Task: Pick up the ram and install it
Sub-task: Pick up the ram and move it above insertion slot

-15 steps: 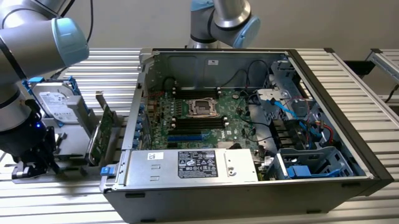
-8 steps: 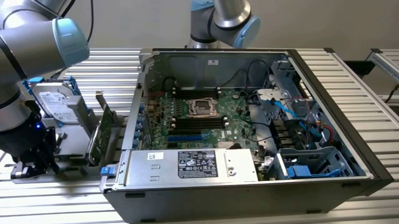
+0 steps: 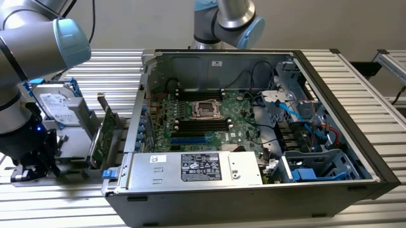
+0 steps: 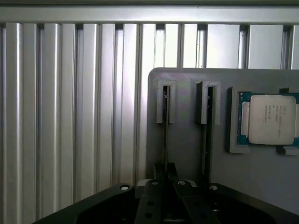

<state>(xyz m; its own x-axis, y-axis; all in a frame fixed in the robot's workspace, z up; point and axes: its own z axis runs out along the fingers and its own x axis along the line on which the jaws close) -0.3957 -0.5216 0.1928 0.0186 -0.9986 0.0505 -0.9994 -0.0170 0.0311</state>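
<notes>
Down at the exterior view's left, the arm's gripper [image 3: 32, 164] hangs low over a gray holder [image 3: 70, 142] that sits on the ribbed metal counter [image 3: 355, 71], beside an open computer case [image 3: 336, 109]. From the wrist view, the gripper [image 4: 166, 169] has its fingers drawn narrow on either side of the ram [image 4: 165, 130], which stands on edge in one of the holder's [image 4: 184, 140] two slots. They seem to pinch the ram's near end, though the contact itself is hard to make out. A second thin strip [image 4: 205, 140] stands in the neighbouring slot, and a processor chip [image 4: 271, 119] lies flat in a pocket just beyond it. In the exterior view a hard drive [image 3: 57, 107] and a wider green card [image 3: 101, 137] also stand in the holder, and the case's motherboard [image 3: 203, 118] lies exposed.
</notes>
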